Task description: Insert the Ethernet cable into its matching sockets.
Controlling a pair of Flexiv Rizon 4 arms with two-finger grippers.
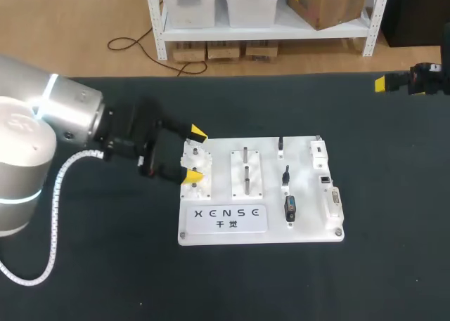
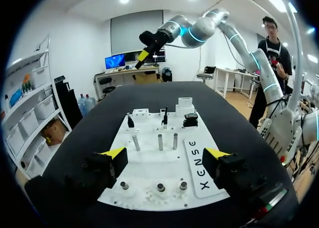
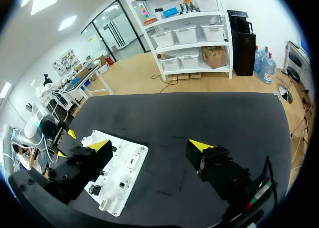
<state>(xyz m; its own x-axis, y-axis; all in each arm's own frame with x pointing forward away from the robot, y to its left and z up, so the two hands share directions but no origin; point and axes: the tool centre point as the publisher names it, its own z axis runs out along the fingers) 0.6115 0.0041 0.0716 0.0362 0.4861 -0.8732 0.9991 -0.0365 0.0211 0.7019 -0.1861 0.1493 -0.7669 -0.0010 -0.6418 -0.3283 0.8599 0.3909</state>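
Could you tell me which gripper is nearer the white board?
Left: the left gripper is over the board's left end; the right gripper hangs far beyond its far right corner.

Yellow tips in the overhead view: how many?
3. Two tips on the left arm's jaws, at the board's left end; one on the right arm's, far right. Its second may be hidden.

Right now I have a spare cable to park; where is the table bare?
Bare: the black tabletop on the robot's side of the white rectangular plastic board, and to its right. Crowded: the board's left end, where the left tool hovers.
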